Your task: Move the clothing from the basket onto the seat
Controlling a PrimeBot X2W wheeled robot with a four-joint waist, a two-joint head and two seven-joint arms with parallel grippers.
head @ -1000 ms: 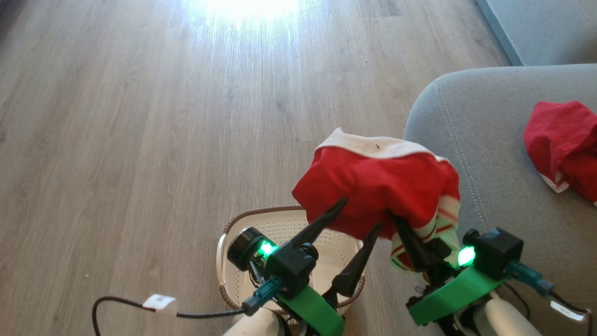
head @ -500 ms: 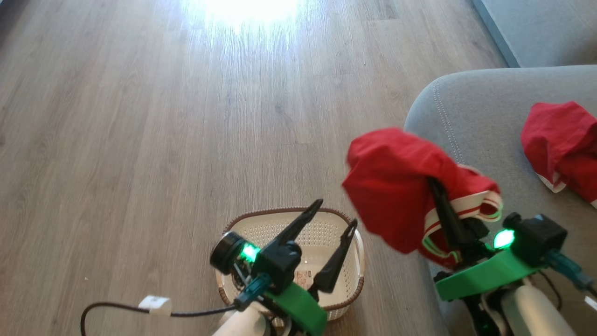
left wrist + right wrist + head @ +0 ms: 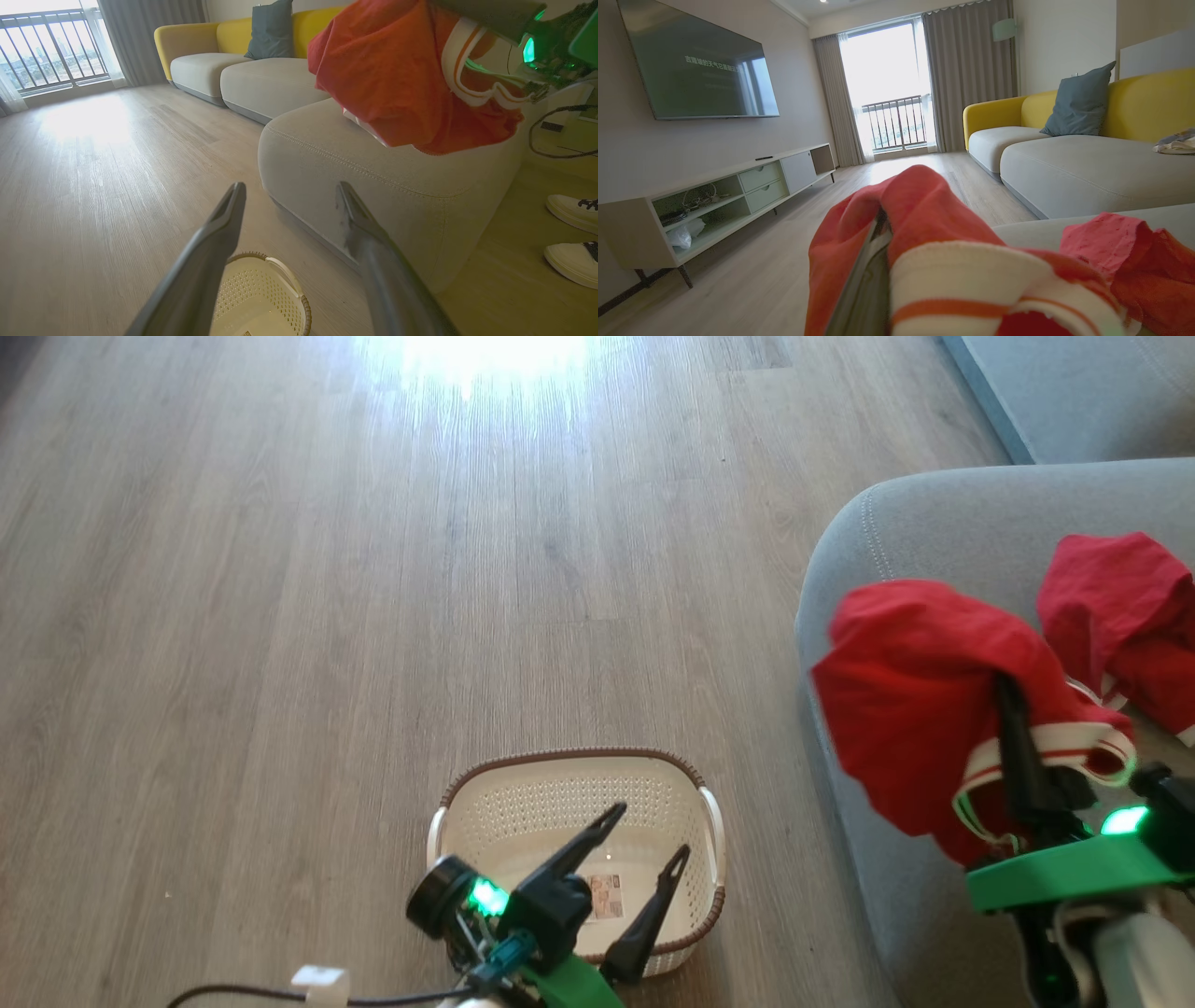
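The cream basket (image 3: pixel 523 803) stands on the floor, with a label sticker (image 3: pixel 605 896) on its bottom. My left gripper (image 3: pixel 652 831) hangs open over it, nothing between its fingers (image 3: pixel 224 224). My right gripper (image 3: pixel 1013 737) is shut on a red piece of clothing (image 3: pixel 915 709) with white striped trim, which is draped over its fingers and hides the tips. That piece hangs above the front left corner of the grey seat (image 3: pixel 934 523). A second red piece of clothing (image 3: pixel 1120 607) lies on the seat just beyond it. The left wrist view shows the held clothing (image 3: pixel 387 79) above the seat (image 3: pixel 373 172).
Wood floor (image 3: pixel 373 569) spreads to the left and ahead of the basket. Another grey sofa cushion (image 3: pixel 1074 392) sits at the upper right. A low TV cabinet (image 3: pixel 714 196) lines the left wall. Two white shoes (image 3: pixel 570 210) stand on the floor by the seat.
My left gripper stayed open and sank a little over the basket. My right gripper carried the clothing rightward to above the seat's corner.
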